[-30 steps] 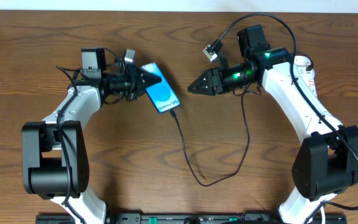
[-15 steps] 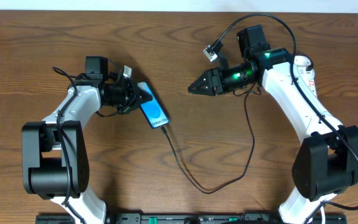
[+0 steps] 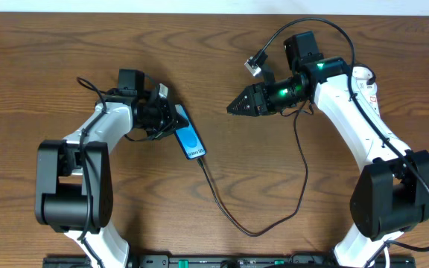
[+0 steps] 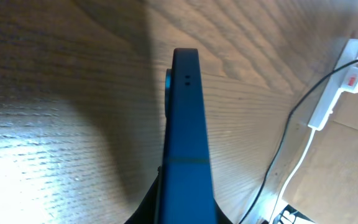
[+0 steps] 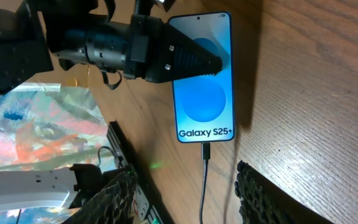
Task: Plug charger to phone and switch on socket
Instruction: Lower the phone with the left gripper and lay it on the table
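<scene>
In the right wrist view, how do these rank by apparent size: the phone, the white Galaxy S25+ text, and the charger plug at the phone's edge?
1. phone
2. Galaxy S25+ text
3. charger plug
All three sit together, so nearness does not disturb this order.

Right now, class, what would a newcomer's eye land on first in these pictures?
The phone glows bright blue, clamped in the left gripper left of centre. The charger is plugged into its lower end and loops across the table. The right gripper hangs open to the phone's right, holding nothing.
</scene>
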Controlling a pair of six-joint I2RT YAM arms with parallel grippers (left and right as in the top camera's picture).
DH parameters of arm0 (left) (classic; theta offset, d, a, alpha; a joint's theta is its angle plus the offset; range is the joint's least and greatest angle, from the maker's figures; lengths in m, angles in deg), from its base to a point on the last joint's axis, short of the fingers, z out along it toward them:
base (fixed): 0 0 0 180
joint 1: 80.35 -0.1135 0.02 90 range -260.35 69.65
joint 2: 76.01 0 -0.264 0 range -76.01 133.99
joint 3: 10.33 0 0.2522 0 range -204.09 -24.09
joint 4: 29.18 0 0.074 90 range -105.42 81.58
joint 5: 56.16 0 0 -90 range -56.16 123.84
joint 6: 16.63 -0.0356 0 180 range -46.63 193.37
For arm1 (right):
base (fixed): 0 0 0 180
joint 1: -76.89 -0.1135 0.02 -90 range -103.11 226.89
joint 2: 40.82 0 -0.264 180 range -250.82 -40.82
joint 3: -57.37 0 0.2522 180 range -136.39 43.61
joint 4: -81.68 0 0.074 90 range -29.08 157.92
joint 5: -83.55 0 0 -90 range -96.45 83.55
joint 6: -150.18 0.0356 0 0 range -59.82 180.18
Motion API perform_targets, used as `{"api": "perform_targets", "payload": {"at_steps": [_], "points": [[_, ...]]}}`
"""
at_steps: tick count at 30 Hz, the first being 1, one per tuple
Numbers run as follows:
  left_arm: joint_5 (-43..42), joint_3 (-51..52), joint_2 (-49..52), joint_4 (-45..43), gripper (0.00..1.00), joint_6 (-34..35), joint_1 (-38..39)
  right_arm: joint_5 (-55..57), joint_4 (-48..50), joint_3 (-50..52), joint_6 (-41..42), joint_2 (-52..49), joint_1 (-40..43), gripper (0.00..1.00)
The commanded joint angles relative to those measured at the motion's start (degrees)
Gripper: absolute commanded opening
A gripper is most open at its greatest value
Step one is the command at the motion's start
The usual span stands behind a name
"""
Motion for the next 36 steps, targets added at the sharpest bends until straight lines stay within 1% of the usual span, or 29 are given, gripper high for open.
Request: {"api": "perform_targets", "payload": {"at_steps": [1, 15, 25, 36], "points": [[0.1, -0.3, 0.5, 0.1, 0.07, -1.2, 0.0, -0.1, -0.2, -0.6, -0.9, 0.6, -0.1, 0.52], [0.1, -0.3, 0.9, 0.4, 0.08, -0.9, 0.0, -0.1, -0.2, -0.6, -0.9, 0.6, -0.1, 0.52], [0.1, -0.3, 3.9, 0.3, 0.08, -0.7, 0.0, 0.1, -0.2, -0.6, -0.9, 0.6, -0.1, 0.51], [0.6, -0.3, 3.9, 0.3, 0.08, -0.7, 0.0, 0.1, -0.2, -0.6, -0.9, 0.6, -0.1, 0.52]]}}
